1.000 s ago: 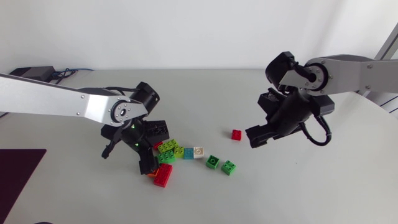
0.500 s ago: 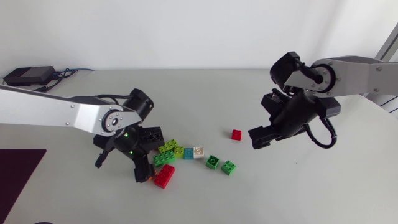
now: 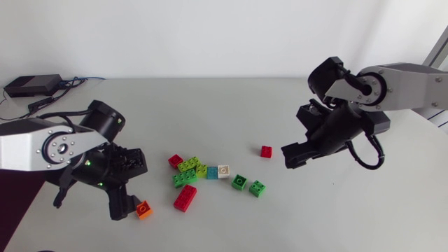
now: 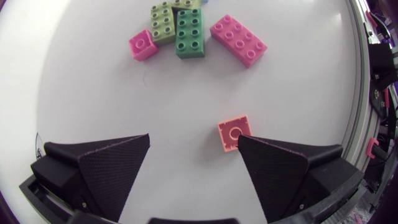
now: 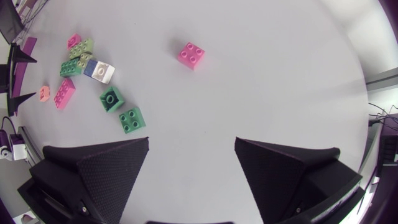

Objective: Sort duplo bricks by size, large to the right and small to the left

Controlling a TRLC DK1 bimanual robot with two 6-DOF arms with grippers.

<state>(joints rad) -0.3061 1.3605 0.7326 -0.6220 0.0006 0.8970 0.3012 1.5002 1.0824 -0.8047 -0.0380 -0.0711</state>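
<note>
Since the jaws of the left gripper [image 4: 194, 140] stand wide apart, nothing is clamped: the small orange brick [image 4: 233, 134] lies on the table [image 4: 93, 81] just by the tip of one finger, perhaps touching it, and well apart from the other. In the head view this orange brick [image 3: 143, 208] sits alone on the left of the table, away from the main cluster, so I judge it to be the one small piece already sorted.

The right gripper [image 5: 192, 142] is likewise spread open and holds nothing. It hovers over bare table, with the square red brick [image 5: 190, 55] ahead of it; in the head view the right gripper [image 3: 295, 155] is near that brick [image 3: 266, 151] but not touching it.

Further out, the bulk of the work is undone. The cluster near the middle holds the long red brick [image 3: 185, 198], the long green brick [image 3: 184, 178], a small red brick [image 3: 175, 160], lime pieces [image 3: 189, 166], a blue [image 3: 211, 172] and a white brick [image 3: 223, 171], and two green ones [image 3: 239, 182] [image 3: 257, 188] slightly apart. No large brick lies on the right side yet, so the task looks barely begun.
</note>
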